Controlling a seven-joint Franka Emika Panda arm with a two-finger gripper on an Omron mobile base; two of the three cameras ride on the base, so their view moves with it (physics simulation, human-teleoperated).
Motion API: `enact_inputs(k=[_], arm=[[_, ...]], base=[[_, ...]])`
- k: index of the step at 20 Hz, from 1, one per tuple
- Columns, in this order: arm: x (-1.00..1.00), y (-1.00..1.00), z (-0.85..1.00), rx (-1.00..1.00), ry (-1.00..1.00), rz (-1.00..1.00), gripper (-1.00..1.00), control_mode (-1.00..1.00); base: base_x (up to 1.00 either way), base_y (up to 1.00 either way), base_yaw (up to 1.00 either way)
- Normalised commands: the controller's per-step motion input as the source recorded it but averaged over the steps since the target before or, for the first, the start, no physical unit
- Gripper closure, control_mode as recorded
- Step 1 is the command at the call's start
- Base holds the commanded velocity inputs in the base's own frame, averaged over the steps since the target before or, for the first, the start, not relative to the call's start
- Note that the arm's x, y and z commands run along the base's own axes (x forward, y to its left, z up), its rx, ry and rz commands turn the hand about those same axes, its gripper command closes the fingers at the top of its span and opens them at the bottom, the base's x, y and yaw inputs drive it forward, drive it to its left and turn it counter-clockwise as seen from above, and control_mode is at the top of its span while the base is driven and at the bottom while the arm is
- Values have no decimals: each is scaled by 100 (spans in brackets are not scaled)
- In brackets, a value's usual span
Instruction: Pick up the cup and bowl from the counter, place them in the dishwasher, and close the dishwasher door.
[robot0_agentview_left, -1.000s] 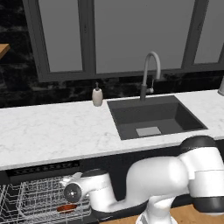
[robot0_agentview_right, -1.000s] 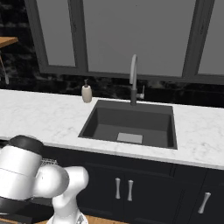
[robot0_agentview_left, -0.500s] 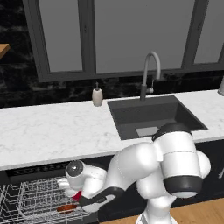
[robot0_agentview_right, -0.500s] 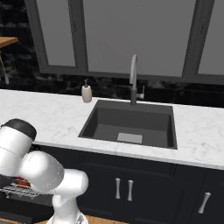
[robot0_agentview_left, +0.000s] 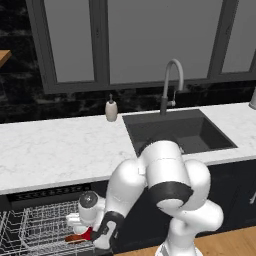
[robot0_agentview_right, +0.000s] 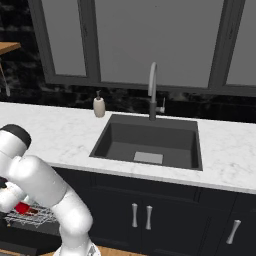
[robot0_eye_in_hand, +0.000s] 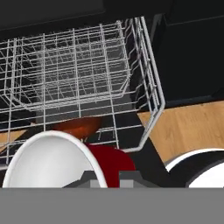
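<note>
Dishwasher (robot0_eye_in_hand: 78, 74), white wire rack, upper frame: bowl (robot0_eye_in_hand: 78, 126) inside. Gripper (robot0_eye_in_hand: 107, 177) pinching cup (robot0_eye_in_hand: 61, 159) at lower left, apparently above rack. Risk: cup snags wires, tips onto bowl.

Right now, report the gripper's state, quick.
Gripper: closed on the cup, fingers low over the dishwasher's wire rack.
</note>
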Motion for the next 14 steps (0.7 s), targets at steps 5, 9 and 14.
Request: enact_inputs(k=[5,9,14], arm=[[0,42,-2,-10,-19,-8,100,-100],[0,50,0,-13,-20,-12,100,-100],[0,61,0,-14,-8,-8,100,-100]], base=[[0,0,0],[0,0,0],[0,0,0]])
